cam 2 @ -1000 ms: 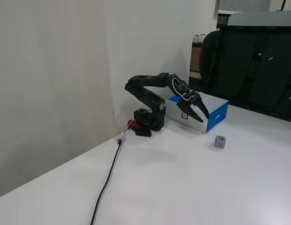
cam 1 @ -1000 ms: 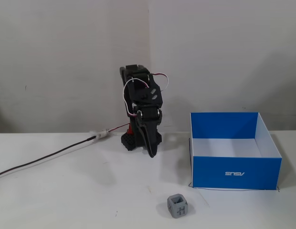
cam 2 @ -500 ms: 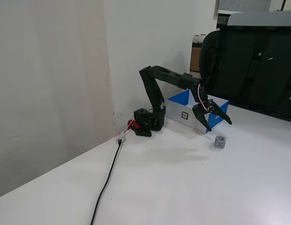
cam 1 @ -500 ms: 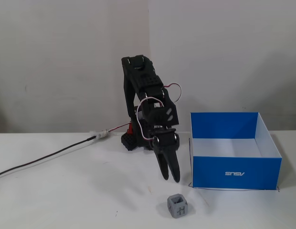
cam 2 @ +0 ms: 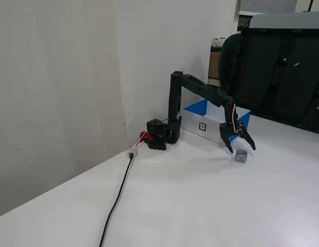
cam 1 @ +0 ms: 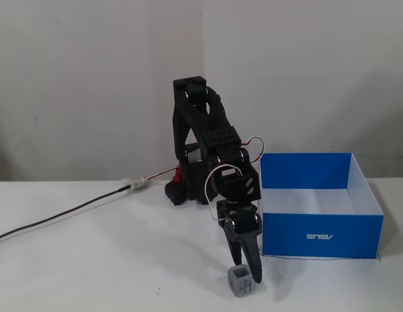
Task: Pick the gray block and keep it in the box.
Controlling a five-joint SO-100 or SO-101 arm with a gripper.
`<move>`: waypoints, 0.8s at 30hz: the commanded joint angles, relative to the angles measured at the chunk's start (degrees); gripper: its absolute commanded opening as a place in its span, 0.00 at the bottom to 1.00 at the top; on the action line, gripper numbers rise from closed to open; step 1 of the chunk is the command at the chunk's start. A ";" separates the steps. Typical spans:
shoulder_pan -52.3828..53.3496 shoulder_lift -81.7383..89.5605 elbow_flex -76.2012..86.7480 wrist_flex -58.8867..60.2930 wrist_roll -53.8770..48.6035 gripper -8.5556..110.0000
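The gray block (cam 1: 242,283) is a small cube with an H mark, standing on the white table in front of the box's left corner. It also shows in a fixed view (cam 2: 241,157). My black gripper (cam 1: 247,270) points down right over the block, its fingertips at about the block's top. In a fixed view the gripper (cam 2: 241,147) is open, jaws spread to either side just above the block, holding nothing. The box (cam 1: 286,234) is a blue-walled tray with a white floor, empty, to the right of the arm; it sits behind the gripper in a fixed view (cam 2: 198,108).
A black cable (cam 1: 58,218) runs from the arm's base (cam 1: 182,192) across the table to the left, and toward the front in a fixed view (cam 2: 118,195). A wall stands close behind the arm. A black chair (cam 2: 283,72) stands beyond the table's far edge.
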 commanded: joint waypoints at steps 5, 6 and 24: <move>2.99 -7.47 -14.15 6.50 0.35 0.34; 3.25 -7.91 -14.85 6.59 0.35 0.34; 5.01 8.17 -25.22 21.97 2.20 0.07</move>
